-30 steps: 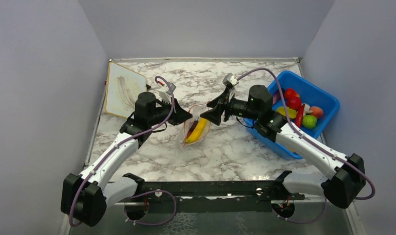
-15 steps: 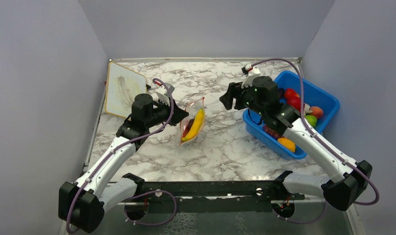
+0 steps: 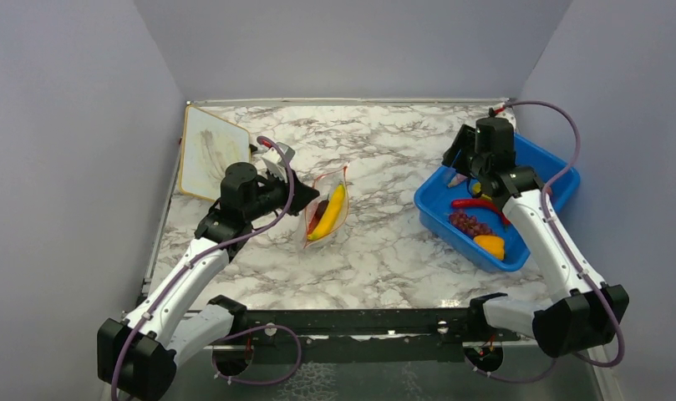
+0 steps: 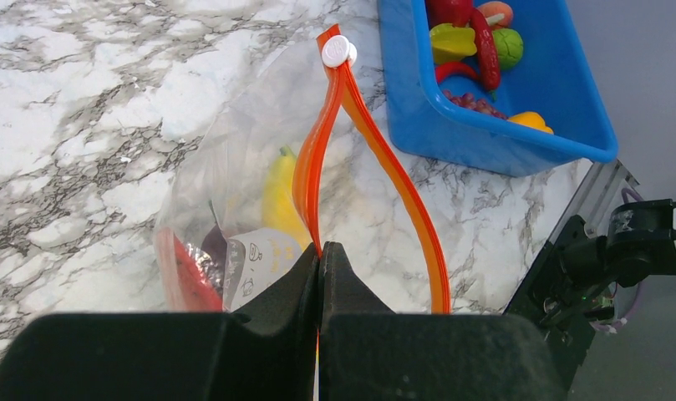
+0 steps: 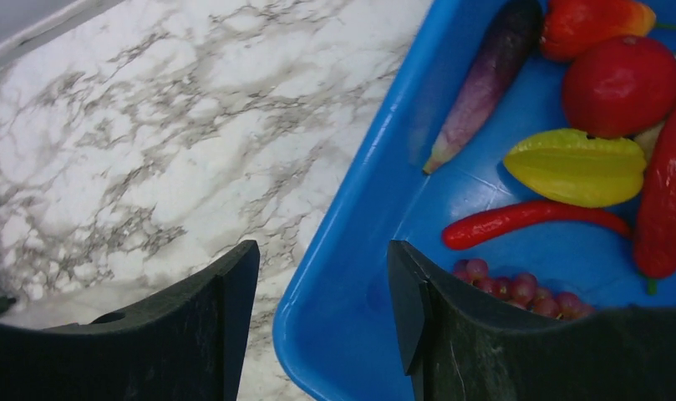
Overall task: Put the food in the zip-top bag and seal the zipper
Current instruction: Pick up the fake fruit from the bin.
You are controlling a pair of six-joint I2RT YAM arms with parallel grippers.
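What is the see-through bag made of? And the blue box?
The zip-top bag looks like thin clear plastic film: crinkled, shiny, and the banana shows through. The blue bin seems to be hard glossy plastic, with smooth walls.

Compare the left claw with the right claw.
The left claw is shut; the right claw is open. The left claw pinches the orange strip at the mouth of the clear bag; the right claw holds nothing. The left claw is at the bag; the right claw hangs over the rim of the blue bin. Both are black.
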